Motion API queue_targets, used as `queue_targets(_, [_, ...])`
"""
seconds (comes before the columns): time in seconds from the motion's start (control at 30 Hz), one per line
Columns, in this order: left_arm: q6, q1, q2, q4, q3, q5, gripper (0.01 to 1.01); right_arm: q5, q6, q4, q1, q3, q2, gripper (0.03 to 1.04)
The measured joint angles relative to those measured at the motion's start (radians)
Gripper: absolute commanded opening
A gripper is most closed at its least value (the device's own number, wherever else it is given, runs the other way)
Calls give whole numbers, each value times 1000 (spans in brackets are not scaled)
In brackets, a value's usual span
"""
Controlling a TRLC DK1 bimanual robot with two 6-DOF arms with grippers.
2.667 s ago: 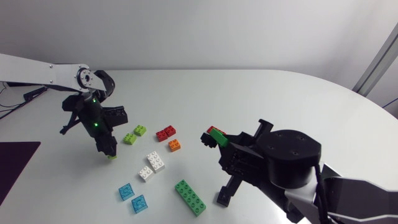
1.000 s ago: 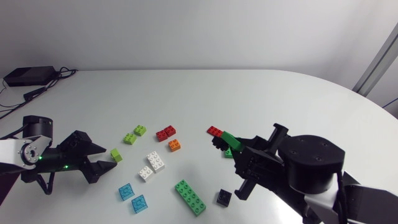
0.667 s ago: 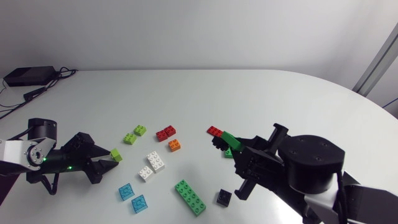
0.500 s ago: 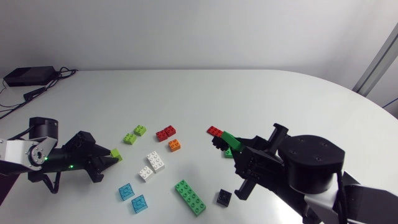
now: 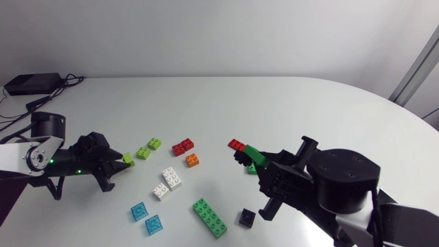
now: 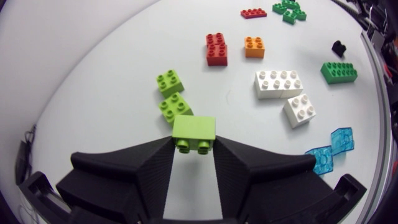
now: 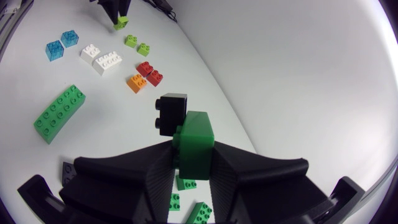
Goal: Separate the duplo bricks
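Note:
My left gripper (image 5: 121, 162) hangs low over the table's left side, shut on a small lime brick (image 5: 128, 159). In the left wrist view that lime brick (image 6: 194, 132) sits clamped between the fingertips of the left gripper (image 6: 194, 148), studs facing the camera. My right gripper (image 5: 248, 159) is shut on a dark green brick (image 7: 194, 146) with a black brick (image 7: 171, 114) stuck to its far end, held above the table right of centre. The right gripper (image 7: 193, 167) grips the green brick by its sides.
Loose bricks lie between the arms: two lime (image 5: 149, 148), red (image 5: 183, 146), orange (image 5: 193, 160), two white (image 5: 167, 182), two blue (image 5: 145, 217), a long green one (image 5: 209, 217), a black one (image 5: 247, 218). A flat red brick (image 5: 236, 144) lies by the right gripper.
The left gripper turned and moved the lime brick slightly toward the other lime bricks. The right arm has shifted slightly to the right and is now still.

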Motion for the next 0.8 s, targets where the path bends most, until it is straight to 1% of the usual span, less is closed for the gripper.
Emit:
queue_targets(0.1, [112, -60, -66, -22, 32, -106, 197, 0, 0, 0, 0, 0, 0, 251])
queue_targets(0.17, [214, -104, -108, -74, 47, -163, 198, 0, 0, 0, 0, 0, 0, 251])
queue_targets(0.23, [314, -142, -135, -145, 63, -211, 198, 0, 0, 0, 0, 0, 0, 251])
queue_targets(0.33, [463, -186, -149, -294, 101, -284, 198, 0, 0, 0, 0, 0, 0, 251])
queue_targets(0.47, [631, -235, -148, -411, 118, -397, 198, 0, 0, 0, 0, -1, 0, 251])
queue_targets(0.57, [724, -262, -138, -429, 118, -480, 198, 0, 0, -1, 0, -6, 0, 251])
queue_targets(0.67, [802, -273, -93, -394, 118, -562, 198, -1, 0, -3, 0, -10, -4, 251])
queue_targets(0.8, [859, -294, -40, -360, 122, -629, 197, -1, 0, -5, 0, -10, -6, 251])
